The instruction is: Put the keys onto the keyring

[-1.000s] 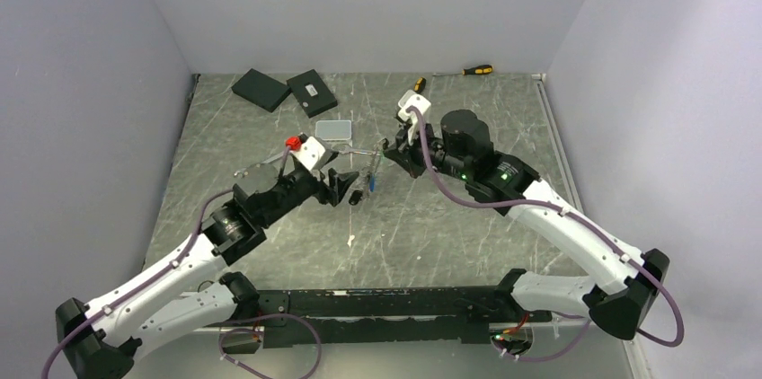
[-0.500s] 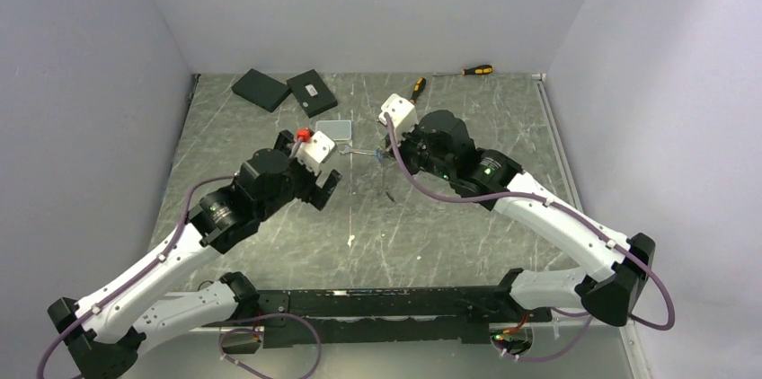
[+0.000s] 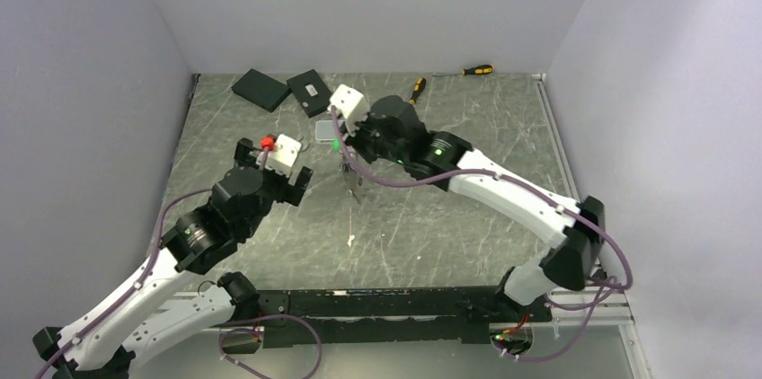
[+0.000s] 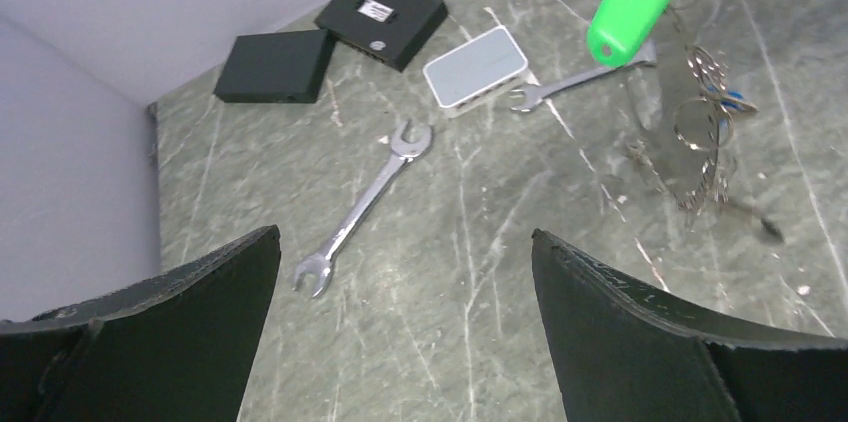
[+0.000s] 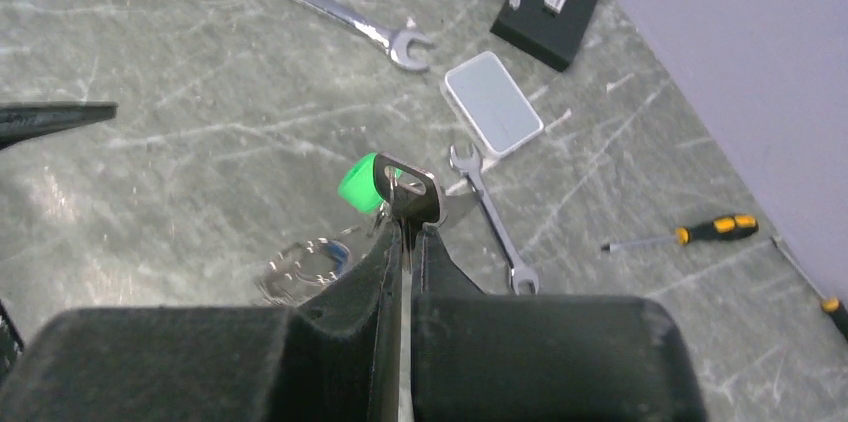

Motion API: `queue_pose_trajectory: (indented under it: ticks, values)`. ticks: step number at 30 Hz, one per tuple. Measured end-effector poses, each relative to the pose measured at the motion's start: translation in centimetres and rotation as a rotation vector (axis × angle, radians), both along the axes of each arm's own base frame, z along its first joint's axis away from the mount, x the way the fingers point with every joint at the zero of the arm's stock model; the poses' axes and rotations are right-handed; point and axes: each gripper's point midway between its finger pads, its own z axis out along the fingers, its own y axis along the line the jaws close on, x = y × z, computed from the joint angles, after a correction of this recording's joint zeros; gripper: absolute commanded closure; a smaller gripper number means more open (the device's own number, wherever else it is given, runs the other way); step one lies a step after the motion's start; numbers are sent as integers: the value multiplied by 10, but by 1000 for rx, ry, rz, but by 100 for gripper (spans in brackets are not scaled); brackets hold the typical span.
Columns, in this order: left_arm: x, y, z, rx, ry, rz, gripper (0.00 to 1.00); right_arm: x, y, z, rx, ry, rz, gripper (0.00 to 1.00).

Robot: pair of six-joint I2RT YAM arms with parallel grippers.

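The right gripper (image 5: pixel 407 242) is clamped narrow on a key (image 5: pixel 410 192) with a green tag (image 4: pixel 632 4), held in the air just beside the white box (image 4: pixel 475 65). Under it hangs a blurred tangle of keys (image 4: pixel 703 177) and the keyring (image 4: pixel 693 125); which pieces are threaded on which cannot be told. The left gripper (image 4: pixel 405 237) gapes wide and empty above the table (image 4: pixel 480 322), well apart from the box.

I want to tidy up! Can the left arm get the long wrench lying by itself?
Probably yes. The left tool is open, and the wrench lies flat just ahead of it, with nothing on top or in between.
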Motion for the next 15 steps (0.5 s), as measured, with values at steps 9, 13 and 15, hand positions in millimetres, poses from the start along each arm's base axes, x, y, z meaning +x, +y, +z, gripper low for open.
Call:
queue_pose_trajectory:
  ticks: [9,13,15]
  values:
    - [-4,36,14,-36,-84,125,0,34,80,38,71,-62,52,100]
    - [-2,38,14,-37,-83,138,1,40,92,43,88,-85,46,100]
    - [-1,39,13,-33,-78,142,1,43,90,30,80,-71,36,100]
